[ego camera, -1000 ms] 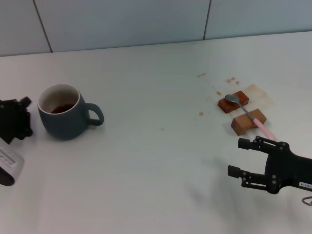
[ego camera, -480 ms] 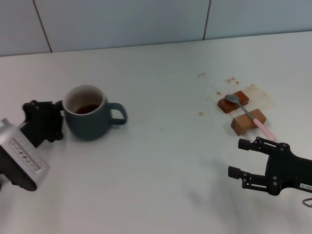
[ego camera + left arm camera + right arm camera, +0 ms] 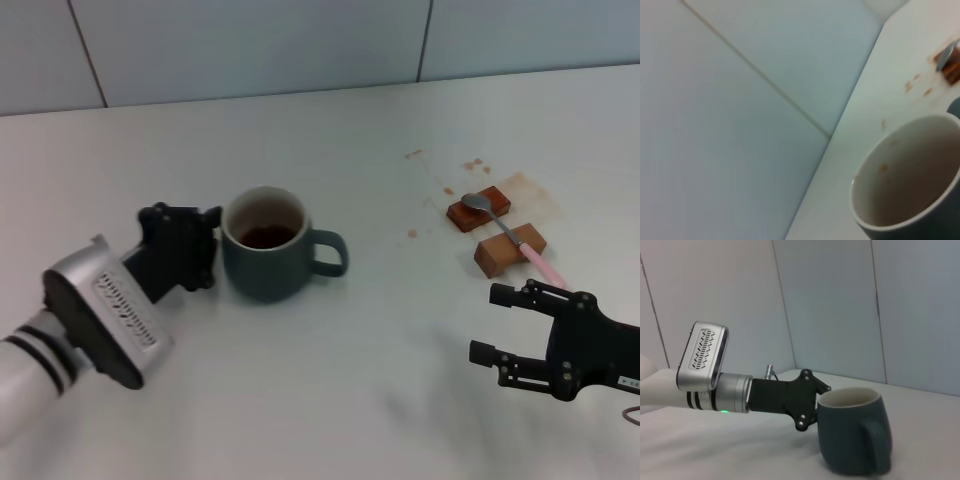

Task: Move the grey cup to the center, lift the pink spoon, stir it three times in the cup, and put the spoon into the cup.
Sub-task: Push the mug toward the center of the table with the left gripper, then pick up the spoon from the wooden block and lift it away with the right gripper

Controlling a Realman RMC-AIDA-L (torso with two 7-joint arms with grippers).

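Note:
The grey cup stands left of the table's middle with dark liquid in it and its handle pointing right. It also shows in the left wrist view and the right wrist view. My left gripper presses against the cup's left side, as the right wrist view also shows. The pink spoon lies across two brown wooden blocks at the right, bowl to the back. My right gripper is open and empty, in front of the spoon.
Brown stains mark the table behind the blocks. A tiled wall runs along the back edge. The second block holds up the spoon's handle.
My left gripper has moved to the right, and the grey cup has slid with it from the far left toward the middle. The right arm and the spoon have not moved.

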